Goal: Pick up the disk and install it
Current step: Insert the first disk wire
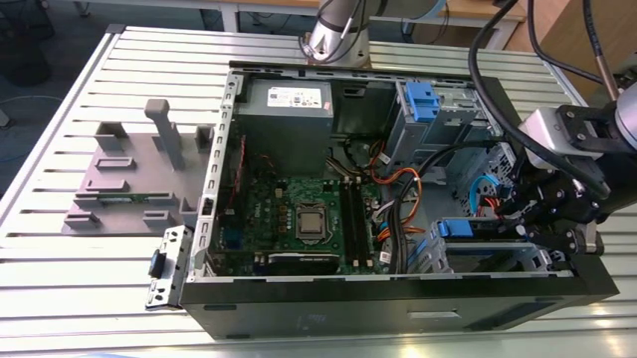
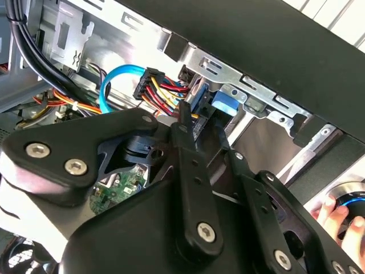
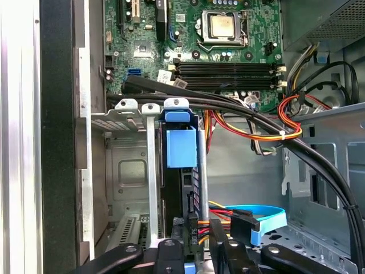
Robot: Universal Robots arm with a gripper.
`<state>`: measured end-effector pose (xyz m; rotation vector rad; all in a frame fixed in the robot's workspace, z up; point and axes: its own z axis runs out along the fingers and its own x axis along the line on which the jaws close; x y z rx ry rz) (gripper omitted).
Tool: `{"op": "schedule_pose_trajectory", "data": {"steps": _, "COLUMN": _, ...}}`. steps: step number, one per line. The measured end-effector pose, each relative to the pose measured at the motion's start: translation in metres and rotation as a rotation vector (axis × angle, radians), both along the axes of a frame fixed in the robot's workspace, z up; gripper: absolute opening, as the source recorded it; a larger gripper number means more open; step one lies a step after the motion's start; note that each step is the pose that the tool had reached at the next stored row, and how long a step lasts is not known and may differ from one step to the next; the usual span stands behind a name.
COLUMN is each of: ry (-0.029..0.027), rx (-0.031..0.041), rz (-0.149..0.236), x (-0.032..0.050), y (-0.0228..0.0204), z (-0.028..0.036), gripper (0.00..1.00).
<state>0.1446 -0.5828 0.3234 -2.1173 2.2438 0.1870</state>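
The disk [image 3: 181, 149] stands on edge in a slot of the metal drive cage [image 3: 128, 165] in the front corner of the open computer case [image 1: 398, 306]. Its blue bracket [image 1: 455, 227] shows at the cage's top. My gripper [image 1: 538, 224] hangs over that cage at the exterior view's right. In both wrist views the black fingers [image 3: 169, 251] sit on either side of the disk's near end [image 2: 197, 130], and the gripper [image 2: 202, 123] is partly open and opening.
Bundled black, orange and red cables [image 3: 245, 123] and a blue flat cable [image 3: 268, 217] run close beside the cage. A second blue-bracketed bay [image 1: 423, 101] sits further back. A grey plastic stand [image 1: 139, 171] stands outside the case. A person's hand [image 2: 336, 214] rests by a blue-lit knob.
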Motion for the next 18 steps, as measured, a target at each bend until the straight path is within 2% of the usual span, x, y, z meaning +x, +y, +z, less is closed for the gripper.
{"op": "schedule_pose_trajectory", "data": {"steps": 6, "ry": 0.0000, "rx": 0.0000, "rz": 0.000, "x": 0.0000, "y": 0.0000, "z": 0.0016, "gripper": 0.32}}
{"op": "schedule_pose_trajectory", "data": {"steps": 12, "ry": 0.0000, "rx": 0.0004, "rz": 0.000, "x": 0.0000, "y": 0.0000, "z": 0.0172, "gripper": 0.32}}
{"op": "schedule_pose_trajectory", "data": {"steps": 18, "ry": 0.0000, "rx": 0.0004, "rz": 0.000, "x": 0.0000, "y": 0.0000, "z": 0.0226, "gripper": 0.32}}
